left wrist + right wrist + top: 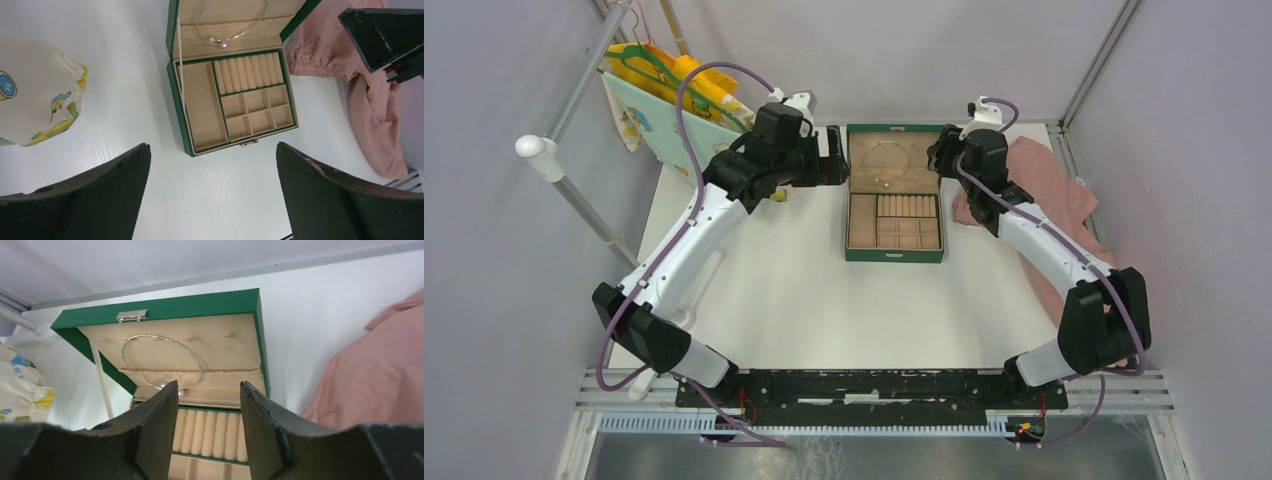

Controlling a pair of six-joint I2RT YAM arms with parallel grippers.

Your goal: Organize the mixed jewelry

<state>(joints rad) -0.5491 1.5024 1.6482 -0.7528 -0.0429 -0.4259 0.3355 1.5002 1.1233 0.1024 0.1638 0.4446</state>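
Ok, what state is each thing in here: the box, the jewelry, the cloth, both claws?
green box: open, lid swung back.
compartments: all look empty.
silver hoop: resting on the lid lining, not held.
left claw: wide open, empty.
right claw: open, nothing between its fingers, over the box.
pink cloth: crumpled, right of the box.

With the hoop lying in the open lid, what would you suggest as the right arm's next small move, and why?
Probably draw the right claw back and up, clear of the green box. Its jaws stand apart with nothing between them, and the silver hoop lies on the lid's tan lining, so nothing there seems left to hold.
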